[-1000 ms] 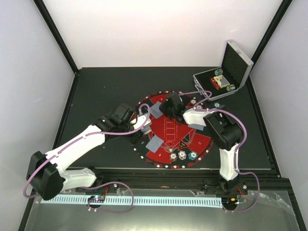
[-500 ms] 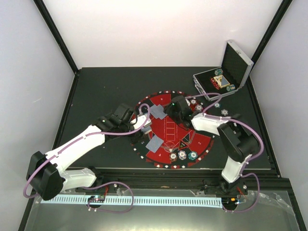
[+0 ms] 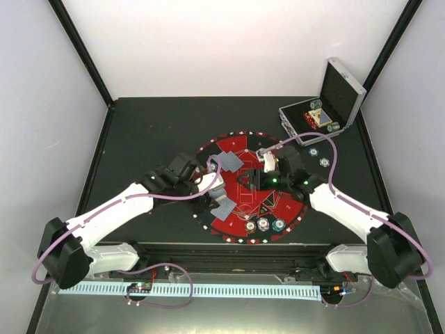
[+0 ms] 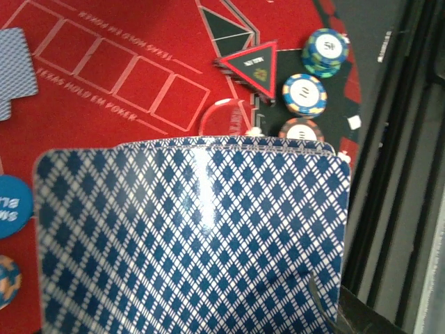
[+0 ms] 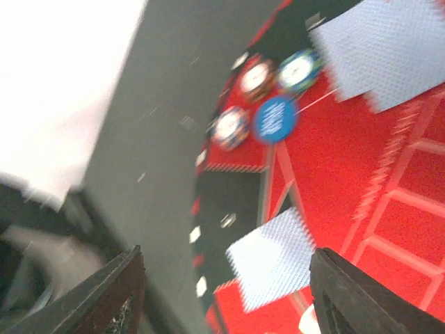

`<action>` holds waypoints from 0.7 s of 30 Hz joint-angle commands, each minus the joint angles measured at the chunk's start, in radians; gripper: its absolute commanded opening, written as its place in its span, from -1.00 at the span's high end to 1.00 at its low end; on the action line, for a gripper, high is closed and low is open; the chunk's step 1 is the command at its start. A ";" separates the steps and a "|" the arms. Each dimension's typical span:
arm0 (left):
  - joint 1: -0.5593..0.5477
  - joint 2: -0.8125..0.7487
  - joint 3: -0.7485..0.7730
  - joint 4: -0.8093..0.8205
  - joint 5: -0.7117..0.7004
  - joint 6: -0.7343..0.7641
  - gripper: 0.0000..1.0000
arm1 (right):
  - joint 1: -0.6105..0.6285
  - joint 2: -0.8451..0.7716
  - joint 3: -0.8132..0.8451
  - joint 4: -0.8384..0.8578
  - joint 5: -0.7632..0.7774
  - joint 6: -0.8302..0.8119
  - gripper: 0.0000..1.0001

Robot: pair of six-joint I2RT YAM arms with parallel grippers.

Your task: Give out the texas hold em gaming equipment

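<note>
So, left side first. The left claw (image 3: 217,191) was over the left part of the mat (image 3: 290,203), pinching a deck of cards (image 4: 195,236). Its fingers were hidden behind the deck in the wrist view, but the stack hung right in front of the lens, so I'd call that gripped. Out at that side of the mat sat a blue disc (image 5: 274,118) with a few chips (image 5: 229,127) next to it, and two dealt cards (image 3: 233,161) lay toward the far left.

At the near edge was the black triangle marker (image 4: 254,66), with three chips lined up just beside it. The right claw (image 5: 222,271) hung over the middle of the mat, spread wide with nothing in it. Further right, two loose chips sat on the worktop (image 3: 153,132) off the mat, and the open case (image 3: 341,87) had more chips inside.

My read was roughly midway. Markers and some chips were out, but most of the deck wasn't dealt and the case wasn't emptied.
</note>
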 commanded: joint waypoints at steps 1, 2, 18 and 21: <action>-0.046 0.007 0.002 0.023 0.070 0.017 0.20 | 0.005 -0.086 -0.075 -0.004 -0.432 -0.106 -0.32; -0.056 0.011 0.003 0.023 0.070 0.017 0.20 | 0.008 -0.094 -0.092 0.034 -0.471 -0.074 -0.32; -0.098 0.027 0.005 0.019 0.067 0.020 0.19 | 0.035 -0.018 -0.094 0.189 -0.582 0.001 -0.31; -0.103 0.027 0.005 0.019 0.069 0.020 0.19 | 0.041 0.013 -0.079 0.222 -0.577 0.023 -0.22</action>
